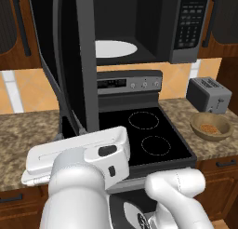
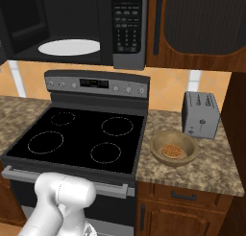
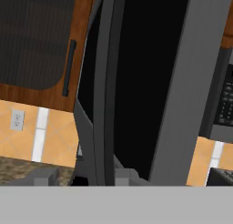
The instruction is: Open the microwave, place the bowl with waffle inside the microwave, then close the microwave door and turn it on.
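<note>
The pincer (image 3: 102, 178) sits right against the swung-out black glass microwave door (image 3: 136, 82); whether it is spread, I cannot tell. Opening looks done (white round plate (image 1: 116, 49) exposed). The tan wooden bowl (image 1: 211, 126) with waffle waits far right on the counter, unmoved.

To my right, the speckled granite counter (image 2: 211, 170) beside the black stove (image 2: 81, 139) carries the tan bowl (image 2: 174, 147) with its waffle (image 2: 169, 150) and, just behind it, the grey toaster (image 2: 201, 114), standing apart from the bowl.
</note>
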